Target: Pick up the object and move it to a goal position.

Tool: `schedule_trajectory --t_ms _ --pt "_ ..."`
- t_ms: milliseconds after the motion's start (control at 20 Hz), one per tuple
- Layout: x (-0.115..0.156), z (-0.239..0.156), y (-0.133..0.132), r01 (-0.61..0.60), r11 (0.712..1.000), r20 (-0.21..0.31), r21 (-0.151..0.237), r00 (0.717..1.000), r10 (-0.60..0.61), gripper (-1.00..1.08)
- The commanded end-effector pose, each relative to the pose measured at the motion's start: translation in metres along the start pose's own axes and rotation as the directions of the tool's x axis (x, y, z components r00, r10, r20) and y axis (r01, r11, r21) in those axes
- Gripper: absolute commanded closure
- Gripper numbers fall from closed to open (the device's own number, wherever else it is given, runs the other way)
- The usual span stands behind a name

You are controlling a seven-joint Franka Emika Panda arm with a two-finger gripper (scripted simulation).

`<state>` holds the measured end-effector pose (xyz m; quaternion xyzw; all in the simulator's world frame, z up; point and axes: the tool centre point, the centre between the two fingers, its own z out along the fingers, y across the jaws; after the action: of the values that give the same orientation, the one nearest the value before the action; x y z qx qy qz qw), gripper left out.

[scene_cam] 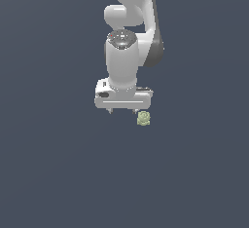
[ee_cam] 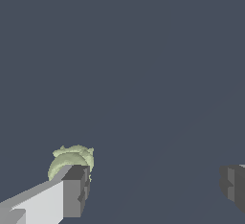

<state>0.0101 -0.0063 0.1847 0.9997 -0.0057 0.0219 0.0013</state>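
The white Franka arm (scene_cam: 129, 37) hangs down from the far side of the scene over a plain dark slate-blue surface (scene_cam: 53, 173), its wrist pointing straight down. The gripper (scene_cam: 123, 110) sits low, with its two short fingertips poking out beneath the white hand body. In the wrist view the gripper (ee_cam: 155, 189) is spread wide, released, with a broad stretch of bare floor between the two dark finger pads (ee_cam: 76, 189) and nothing held in that gap.

The object (scene_cam: 144, 118), a small pale yellow-green lumpy thing with stacked ridges, lies on the surface at the exterior view's right of the gripper, just below the hand's right end. It is much smaller than the hand. In the wrist view the object (ee_cam: 72, 160) shows right behind one fingertip, partly hidden by it, and outside the space between the fingers rather than within it. Whether that finger touches it cannot be told from either view
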Motion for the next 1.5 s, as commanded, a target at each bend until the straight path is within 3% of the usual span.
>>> schedule_trajectory --t_ms 0,800,1100,1450 --pt "0.0 0.0 0.0 0.0 1.0 0.0 0.0 1.0 0.0 -0.92" --pt "-0.001 0.011 0.0 0.004 1.0 0.01 0.014 1.0 -0.005 -0.92" --pt "-0.011 0.027 -0.022 -0.01 1.0 0.017 0.012 1.0 0.01 -0.92" --pt "-0.037 0.061 -0.068 -0.041 0.999 0.031 0.006 0.999 0.04 -0.92"
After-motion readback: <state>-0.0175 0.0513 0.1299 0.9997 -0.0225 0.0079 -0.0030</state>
